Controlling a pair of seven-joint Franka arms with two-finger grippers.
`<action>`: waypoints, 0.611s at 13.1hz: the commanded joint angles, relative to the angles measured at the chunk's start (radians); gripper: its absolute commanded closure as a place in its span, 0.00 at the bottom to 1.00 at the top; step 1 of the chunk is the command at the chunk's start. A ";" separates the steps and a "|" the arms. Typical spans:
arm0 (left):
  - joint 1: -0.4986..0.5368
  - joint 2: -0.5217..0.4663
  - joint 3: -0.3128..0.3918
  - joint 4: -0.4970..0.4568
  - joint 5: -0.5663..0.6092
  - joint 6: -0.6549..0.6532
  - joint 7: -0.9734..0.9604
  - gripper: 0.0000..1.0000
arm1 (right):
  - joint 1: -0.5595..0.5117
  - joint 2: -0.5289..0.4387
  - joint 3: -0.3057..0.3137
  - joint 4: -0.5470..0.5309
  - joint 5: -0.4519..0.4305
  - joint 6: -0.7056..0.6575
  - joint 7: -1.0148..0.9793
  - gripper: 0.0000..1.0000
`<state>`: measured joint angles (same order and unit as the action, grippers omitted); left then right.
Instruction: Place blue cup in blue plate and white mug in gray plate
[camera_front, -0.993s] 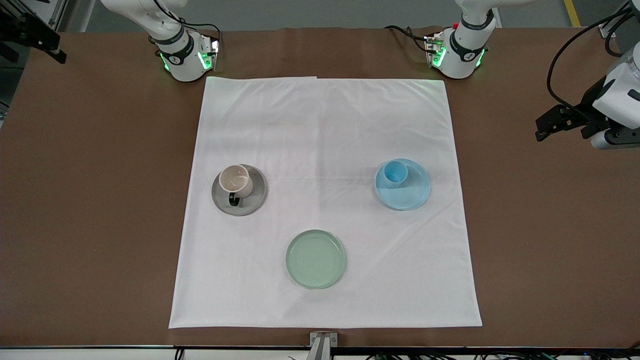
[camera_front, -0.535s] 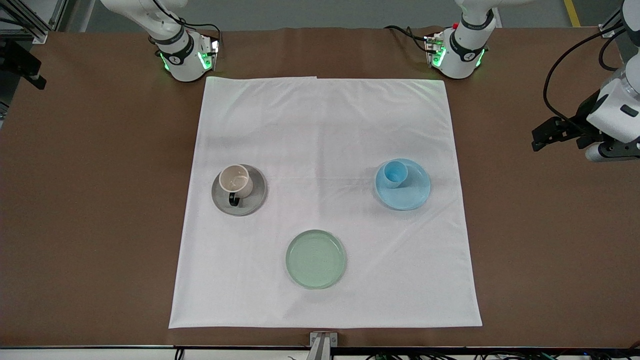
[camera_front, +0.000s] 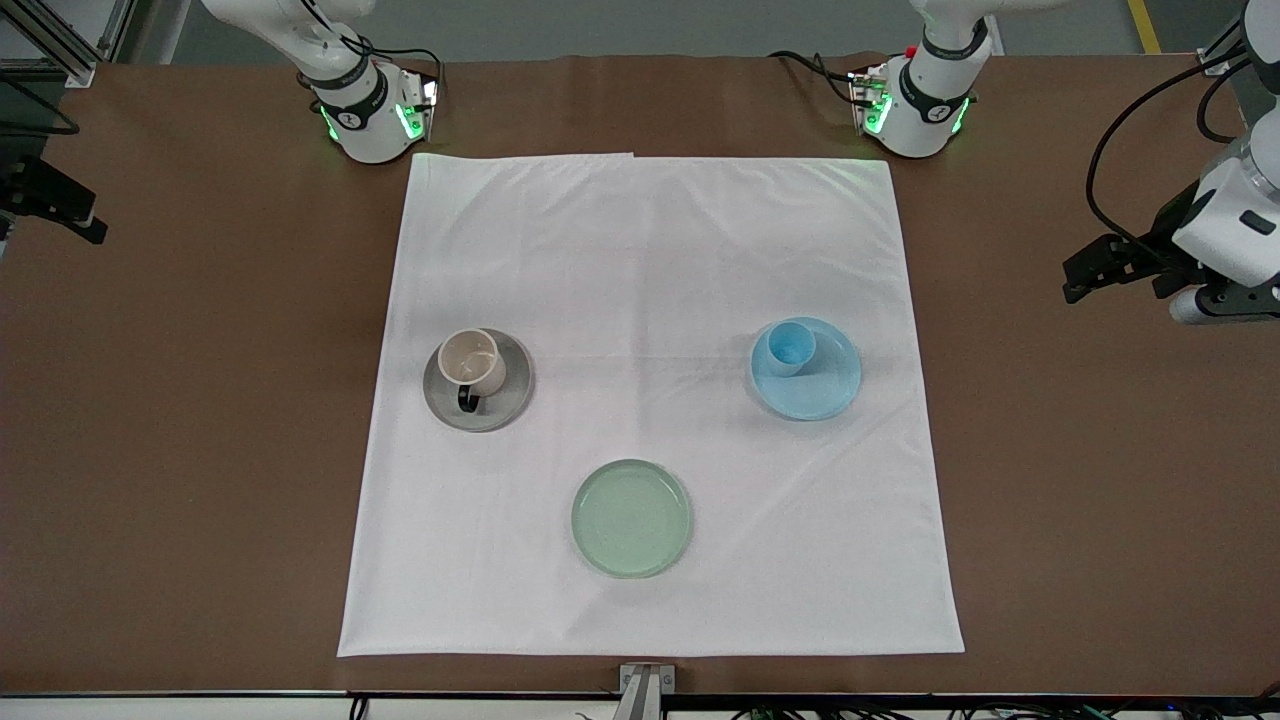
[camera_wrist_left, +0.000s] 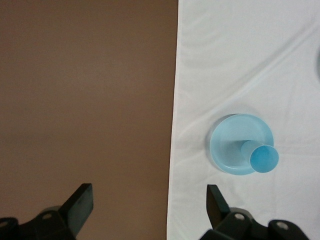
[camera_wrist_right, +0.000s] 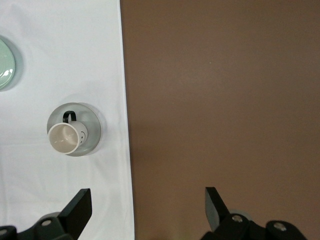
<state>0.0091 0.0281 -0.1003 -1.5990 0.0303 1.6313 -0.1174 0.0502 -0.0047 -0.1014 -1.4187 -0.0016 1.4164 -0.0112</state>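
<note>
Near to far, front view. Green plate (camera_front: 631, 518) low centre, bare. Mid-frame: white mug (camera_front: 472, 363) upright on gray plate (camera_front: 479, 381); blue cup (camera_front: 786, 347) on blue plate (camera_front: 806, 368), close to its rim. Risk: any bump to the cloth (camera_front: 650, 400) could tip the cup off. Left pincer (camera_wrist_left: 150, 210) and right pincer (camera_wrist_right: 148, 209) spread, empty, over bare brown surface (camera_front: 1080, 480) at the frame's side edges, well apart from both cups.

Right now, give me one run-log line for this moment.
small light-blue cup on blue plate | cream mug on gray plate | left claw open, over bare table | right claw open, over bare table
</note>
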 joint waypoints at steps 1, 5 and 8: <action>0.008 -0.008 -0.002 0.008 -0.023 0.002 0.018 0.00 | -0.029 0.014 0.009 0.015 0.043 -0.014 -0.001 0.00; 0.009 -0.008 -0.002 0.008 -0.024 0.002 0.019 0.00 | -0.029 0.029 0.011 0.015 0.043 -0.002 -0.001 0.00; 0.011 -0.013 -0.001 0.008 -0.023 -0.002 0.021 0.00 | -0.027 0.040 0.011 0.015 0.028 -0.004 -0.007 0.00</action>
<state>0.0094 0.0273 -0.1002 -1.5961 0.0303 1.6313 -0.1174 0.0391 0.0220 -0.1003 -1.4188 0.0241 1.4164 -0.0112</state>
